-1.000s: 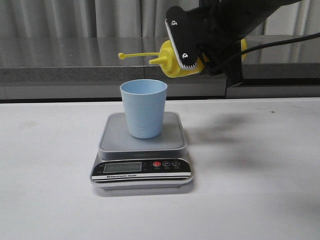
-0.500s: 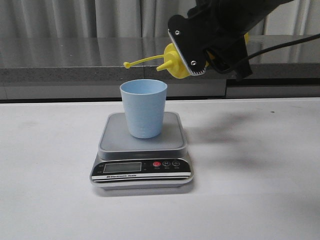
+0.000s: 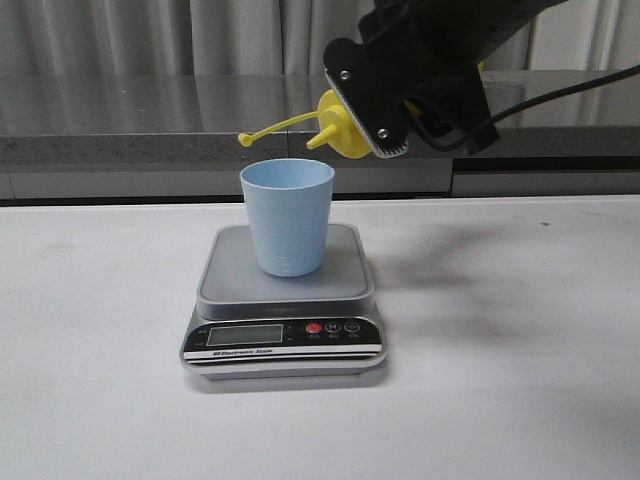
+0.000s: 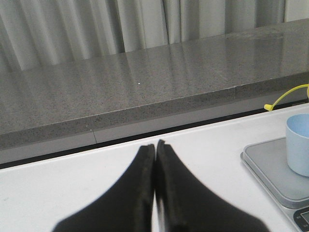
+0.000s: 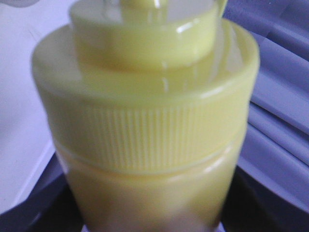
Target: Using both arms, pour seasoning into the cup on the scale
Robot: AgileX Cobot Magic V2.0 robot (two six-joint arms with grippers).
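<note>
Since a moment ago the right gripper has swung the bottle leftward, nozzle now above the far rim of the cup; it stays clamped on the bottle. The cup stands on the scale. The left gripper, jaws pressed together, hangs over the table left of the scale. A grey ledge runs behind.

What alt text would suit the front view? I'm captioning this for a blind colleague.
The right gripper holds a yellow seasoning bottle tipped on its side above a pale blue cup, nozzle pointing left over the rim. The cup stands upright on a grey kitchen scale on a white table.
</note>
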